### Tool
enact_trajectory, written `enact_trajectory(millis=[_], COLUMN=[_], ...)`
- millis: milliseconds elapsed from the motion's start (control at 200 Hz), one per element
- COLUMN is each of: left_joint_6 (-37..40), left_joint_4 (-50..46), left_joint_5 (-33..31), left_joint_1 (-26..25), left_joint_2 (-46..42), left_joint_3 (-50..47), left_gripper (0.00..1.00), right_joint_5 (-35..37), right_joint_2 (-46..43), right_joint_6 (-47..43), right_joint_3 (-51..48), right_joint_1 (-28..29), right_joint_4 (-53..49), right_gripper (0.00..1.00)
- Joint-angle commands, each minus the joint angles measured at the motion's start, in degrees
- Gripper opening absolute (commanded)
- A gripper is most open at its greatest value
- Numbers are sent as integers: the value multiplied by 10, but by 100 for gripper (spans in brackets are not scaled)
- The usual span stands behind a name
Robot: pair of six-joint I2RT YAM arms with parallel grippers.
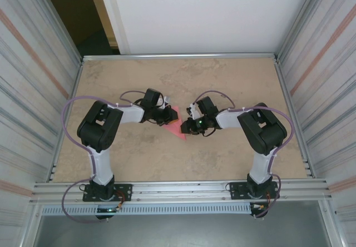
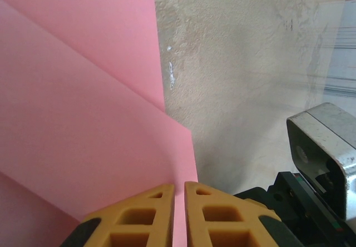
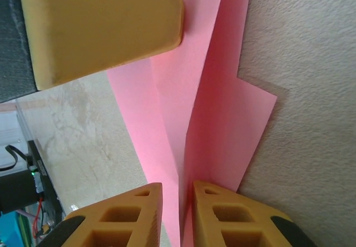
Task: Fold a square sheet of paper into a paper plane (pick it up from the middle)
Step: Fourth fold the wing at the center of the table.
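The pink paper (image 1: 178,129) lies in the middle of the tabletop (image 1: 233,80), partly folded, with layers on top of each other. Metal walls (image 1: 33,91) stand well apart from it. Both arms crowd over it and hide most of it from above. Its long side runs from far to near, with the pointy tip nearest. The left end effector (image 2: 179,188) is slightly open over one edge. The right end effector (image 3: 178,188) is partly open around a raised fold.
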Motion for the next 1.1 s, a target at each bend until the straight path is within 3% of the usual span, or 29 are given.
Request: enact_trajectory(millis=[0,311,551,712,847,1097], left_joint_6=[11,11,12,11,12,9], left_joint_4=[-10,-13,-16,-19,-21,-19], left_joint_5=[0,0,-2,-4,-6,-3], left_joint_1=[4,4,4,5,5,6], left_joint_2=[10,10,12,13,11,17], left_joint_3=[11,11,11,12,12,16], left_gripper=[13,13,13,13,13,13], right_joint_5=[-9,-24,-15,-9,25,27], right_joint_2=[-19,-53,-31,-44,-107,-124], right_joint_6=[15,13,17,23,30,24], right_joint_3=[-22,-38,-35,-32,-43,-22], right_joint_1=[-4,-5,-5,-6,-16,-14], right_joint_4=[-55,-76,-77,-84,-88,-82], right_gripper=[23,20,15,23,32,27])
